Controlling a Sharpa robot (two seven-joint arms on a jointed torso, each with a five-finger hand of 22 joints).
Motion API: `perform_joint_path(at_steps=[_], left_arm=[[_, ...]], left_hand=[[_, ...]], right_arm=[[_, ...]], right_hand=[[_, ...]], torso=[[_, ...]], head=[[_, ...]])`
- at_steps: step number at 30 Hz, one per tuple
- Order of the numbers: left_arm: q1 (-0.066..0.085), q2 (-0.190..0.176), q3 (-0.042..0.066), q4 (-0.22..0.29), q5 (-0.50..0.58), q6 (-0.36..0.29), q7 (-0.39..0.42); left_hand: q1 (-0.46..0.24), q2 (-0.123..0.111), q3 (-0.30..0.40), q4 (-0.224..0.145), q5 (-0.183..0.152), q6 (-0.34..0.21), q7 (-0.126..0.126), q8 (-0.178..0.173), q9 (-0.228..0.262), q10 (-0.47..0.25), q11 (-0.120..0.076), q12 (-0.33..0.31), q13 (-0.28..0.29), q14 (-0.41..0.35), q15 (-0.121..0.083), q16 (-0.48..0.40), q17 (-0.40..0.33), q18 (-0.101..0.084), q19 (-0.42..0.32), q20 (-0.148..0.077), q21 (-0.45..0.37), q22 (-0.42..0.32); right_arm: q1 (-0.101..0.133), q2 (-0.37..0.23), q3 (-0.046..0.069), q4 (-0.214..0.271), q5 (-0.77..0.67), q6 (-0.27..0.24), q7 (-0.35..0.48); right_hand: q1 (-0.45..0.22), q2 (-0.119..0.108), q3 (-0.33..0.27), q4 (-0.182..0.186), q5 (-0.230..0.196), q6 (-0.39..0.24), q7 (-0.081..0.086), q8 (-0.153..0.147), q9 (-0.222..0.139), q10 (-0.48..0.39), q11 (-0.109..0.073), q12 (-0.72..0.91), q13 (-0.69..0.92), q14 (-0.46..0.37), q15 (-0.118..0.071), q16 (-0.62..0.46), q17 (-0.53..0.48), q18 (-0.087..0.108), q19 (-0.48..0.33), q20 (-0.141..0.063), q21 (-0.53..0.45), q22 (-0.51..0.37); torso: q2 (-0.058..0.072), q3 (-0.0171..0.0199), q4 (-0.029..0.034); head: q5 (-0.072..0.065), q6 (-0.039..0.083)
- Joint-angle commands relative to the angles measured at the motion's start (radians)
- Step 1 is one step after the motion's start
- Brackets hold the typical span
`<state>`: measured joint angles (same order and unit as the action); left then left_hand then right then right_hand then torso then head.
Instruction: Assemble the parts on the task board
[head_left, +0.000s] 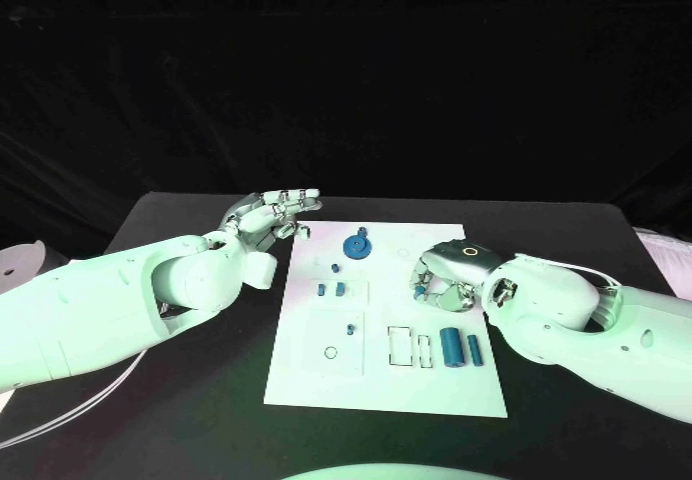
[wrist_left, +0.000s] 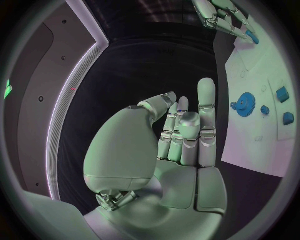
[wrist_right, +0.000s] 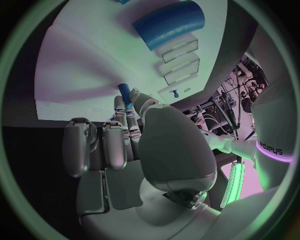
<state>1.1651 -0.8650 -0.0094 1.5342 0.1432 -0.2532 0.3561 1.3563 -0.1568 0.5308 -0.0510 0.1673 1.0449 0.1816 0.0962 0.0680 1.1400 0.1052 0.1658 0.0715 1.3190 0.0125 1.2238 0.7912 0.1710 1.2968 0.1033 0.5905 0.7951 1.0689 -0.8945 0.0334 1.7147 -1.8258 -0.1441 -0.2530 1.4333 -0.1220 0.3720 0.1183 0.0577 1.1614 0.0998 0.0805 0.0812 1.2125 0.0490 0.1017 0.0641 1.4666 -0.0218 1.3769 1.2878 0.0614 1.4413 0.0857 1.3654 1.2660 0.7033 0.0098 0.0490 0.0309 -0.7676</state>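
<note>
Right robot hand (head_left: 441, 277) pinching small blue part (wrist_right: 125, 93) over task board (head_left: 387, 385), left robot hand (head_left: 270, 216) spread, empty

The bench (head_left: 188, 380) is black. The task board (head_left: 317, 370) is white with thin dark outlines drawn on it. The gear (head_left: 355, 245) is blue, and so are the two cylinders (head_left: 462, 347) and the little blocks (head_left: 332, 290). The left hand (head_left: 271, 214) and right hand (head_left: 441, 272) are silver, and the arms are white. The right hand's fingers (wrist_right: 125, 112) hold a small blue peg (wrist_right: 124, 93)
</note>
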Motion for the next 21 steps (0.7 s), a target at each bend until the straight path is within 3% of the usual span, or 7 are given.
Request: perform_joint_path(at_steps=[1, 10, 21], left_arm=[[0.000, 0.000, 0.000, 0.002, 0.003, 0.020, 0.002], [0.000, 0.002, 0.000, 0.000, 0.003, 0.020, 0.002], [0.000, 0.003, 0.000, -0.003, 0.003, 0.018, 0.003]], left_hand=[[0.002, 0.010, -0.006, -0.003, -0.006, -0.002, 0.001, 0.001, -0.001, -0.006, 0.000, 0.008, -0.001, -0.007, 0.000, -0.006, -0.003, 0.010, -0.008, 0.003, -0.004, -0.002], [0.002, 0.010, -0.006, -0.004, -0.006, -0.002, 0.001, 0.001, -0.001, -0.006, 0.000, 0.008, -0.001, -0.008, 0.001, -0.006, -0.003, 0.010, -0.008, 0.003, -0.004, -0.002], [0.002, 0.010, -0.006, -0.004, -0.006, -0.002, 0.001, 0.001, -0.001, -0.006, 0.000, 0.008, -0.001, -0.008, 0.001, -0.006, -0.003, 0.010, -0.008, 0.003, -0.004, -0.002]], right_arm=[[-0.006, 0.006, -0.004, -0.011, -0.025, 0.033, 0.006], [-0.007, 0.006, -0.005, -0.005, -0.042, -0.032, 0.010], [0.013, -0.047, 0.012, 0.081, -0.014, -0.081, 0.010]], right_hand=[[0.003, 0.009, 0.008, -0.001, -0.002, 0.009, 0.001, 0.005, 0.002, 0.008, 0.001, 0.001, 0.001, 0.056, -0.006, -0.002, 0.001, 0.007, 0.000, -0.009, -0.003, 0.001], [0.028, 0.030, 0.041, -0.021, -0.007, 0.039, 0.002, 0.010, 0.009, 0.047, -0.004, -0.002, 0.003, 0.057, -0.011, 0.005, 0.009, 0.005, 0.005, -0.015, 0.003, 0.010], [0.036, 0.030, 0.052, -0.032, -0.007, 0.044, 0.005, 0.010, 0.012, 0.056, -0.005, -0.008, 0.003, 0.058, -0.012, 0.007, 0.011, 0.005, 0.006, -0.016, 0.005, 0.013]], torso=[[0.000, 0.0001, -0.0002], [-0.001, 0.0002, -0.0001], [-0.002, -0.0008, -0.0005]], head=[[-0.001, 0.000], [-0.003, -0.001], [-0.006, 0.002]])
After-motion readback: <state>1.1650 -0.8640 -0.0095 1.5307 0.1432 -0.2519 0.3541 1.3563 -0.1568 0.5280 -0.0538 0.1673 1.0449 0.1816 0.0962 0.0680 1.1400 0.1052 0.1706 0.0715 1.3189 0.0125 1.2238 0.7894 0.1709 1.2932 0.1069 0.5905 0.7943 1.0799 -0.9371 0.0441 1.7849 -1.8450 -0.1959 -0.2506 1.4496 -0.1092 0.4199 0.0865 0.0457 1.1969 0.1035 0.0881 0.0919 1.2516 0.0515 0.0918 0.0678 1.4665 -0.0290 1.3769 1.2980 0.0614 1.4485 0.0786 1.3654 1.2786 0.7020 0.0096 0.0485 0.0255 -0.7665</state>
